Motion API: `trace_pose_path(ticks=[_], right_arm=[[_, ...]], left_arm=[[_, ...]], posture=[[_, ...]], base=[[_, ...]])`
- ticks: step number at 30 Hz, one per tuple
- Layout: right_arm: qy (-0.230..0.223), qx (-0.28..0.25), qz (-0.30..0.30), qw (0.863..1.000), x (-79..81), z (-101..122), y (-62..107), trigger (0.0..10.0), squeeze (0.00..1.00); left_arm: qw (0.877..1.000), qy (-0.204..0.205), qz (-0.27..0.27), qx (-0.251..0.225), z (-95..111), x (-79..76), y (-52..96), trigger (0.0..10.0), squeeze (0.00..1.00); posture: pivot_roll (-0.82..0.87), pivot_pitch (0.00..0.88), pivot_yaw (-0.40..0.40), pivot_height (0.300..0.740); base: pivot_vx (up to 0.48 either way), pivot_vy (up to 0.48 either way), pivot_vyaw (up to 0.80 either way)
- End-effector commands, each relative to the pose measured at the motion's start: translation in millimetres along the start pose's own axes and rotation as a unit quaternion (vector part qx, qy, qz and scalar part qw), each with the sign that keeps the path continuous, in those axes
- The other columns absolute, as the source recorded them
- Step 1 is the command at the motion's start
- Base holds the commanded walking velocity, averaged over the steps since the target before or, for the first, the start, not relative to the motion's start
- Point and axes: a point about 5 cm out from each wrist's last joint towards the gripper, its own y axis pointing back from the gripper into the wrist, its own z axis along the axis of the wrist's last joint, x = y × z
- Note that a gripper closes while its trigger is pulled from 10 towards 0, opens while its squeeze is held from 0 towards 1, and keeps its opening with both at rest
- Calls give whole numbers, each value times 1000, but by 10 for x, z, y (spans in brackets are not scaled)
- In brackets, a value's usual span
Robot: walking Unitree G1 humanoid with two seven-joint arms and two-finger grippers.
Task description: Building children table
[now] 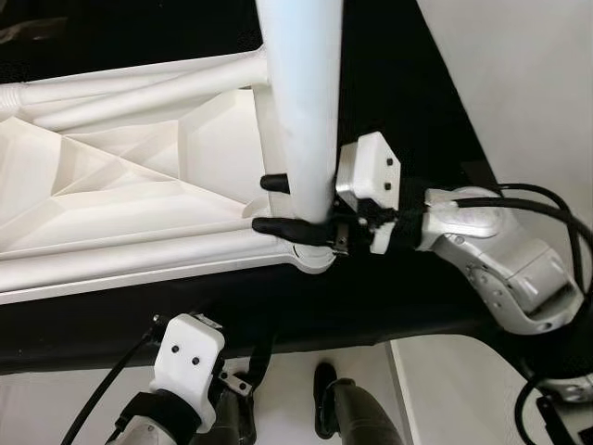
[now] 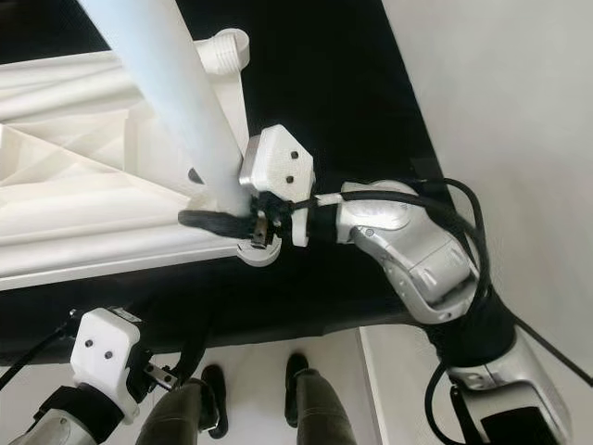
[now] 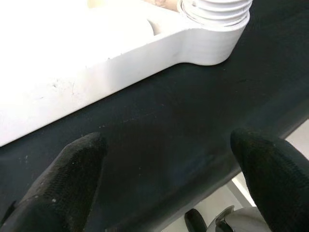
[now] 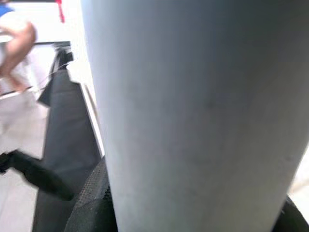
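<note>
**Right gripper clasps a table leg at the corner of the upturned tabletop**

From the head camera I look down on a white plastic tabletop (image 1: 120, 185) lying upside down on a black surface (image 1: 408, 83), its ribbed underside facing me. A white table leg (image 1: 301, 102) stands up from the tabletop's near right corner and rises toward the camera, so it looks very wide at the top of the view. At its base sits a round white socket (image 1: 310, 258) at the corner of the tabletop.

My right gripper (image 1: 292, 204) reaches in from the right, and its two black fingers close around the lower part of the leg, one finger on each side. In the right wrist view the leg (image 4: 198, 111) is a pale grey column seen very close, with a black finger pad (image 4: 91, 203) pressed against it.

My left gripper (image 3: 169, 183) is low at the near edge of the black surface, touching nothing. In its wrist view the two black fingers are spread apart with only the black surface between them, and beyond them I see the tabletop's white edge and a threaded socket (image 3: 215, 12) at its near right corner.

Below the black surface I see pale floor (image 2: 269, 352) and a person's dark shoes (image 2: 296, 371).
</note>
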Motion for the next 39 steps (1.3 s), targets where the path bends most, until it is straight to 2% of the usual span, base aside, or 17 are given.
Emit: trace_pose_path(ticks=[1,5,8,17,21,28,33,36,37,38,39], right_arm=[[-108,114,-51,986,76,-569,46,10000,0],[-127,98,-90,983,91,-581,36,10000,0],[-140,74,-129,979,174,-592,14,10000,0],[-135,69,-173,973,322,-619,-55,10000,0],[-125,74,-183,972,382,-619,-108,10000,0],[-112,116,-229,960,377,-673,-128,10000,0],[-111,129,-251,953,399,-705,-169,10000,0],[-123,109,-266,950,326,-669,-218,10000,0],[-123,109,-266,950,326,-669,-218,10000,0],[-137,85,-266,950,283,-622,-240,10000,0],[-156,30,-258,953,180,-480,-273,10000,0]], left_arm=[[1000,10,4,15,-63,14,22,10000,0],[1000,10,5,15,-67,27,21,10000,0],[1000,8,6,15,-72,42,19,10000,0],[1000,6,13,16,-89,83,11,10000,0],[999,9,31,13,-81,145,-5,10000,0],[999,2,47,0,-40,224,-62,10000,0],[997,-15,60,-43,143,359,-195,10000,0],[994,-28,49,-99,439,467,-324,10000,0],[994,-28,49,-99,439,467,-324,10000,0],[992,-30,39,-118,546,490,-359,10000,0],[988,-36,17,-148,730,524,-413,10000,0]], posture=[[3,417,13,740],[1,413,17,740],[2,408,21,740],[10,390,29,740],[12,377,31,740],[8,358,33,740],[8,337,37,740],[13,319,44,740],[13,319,44,740],[12,313,46,740],[11,299,52,740]], base=[[0,0,0],[0,0,0],[0,0,0],[0,0,0],[0,0,0],[0,0,0],[0,0,0],[0,0,0],[0,0,0],[0,0,0],[0,0,0]])
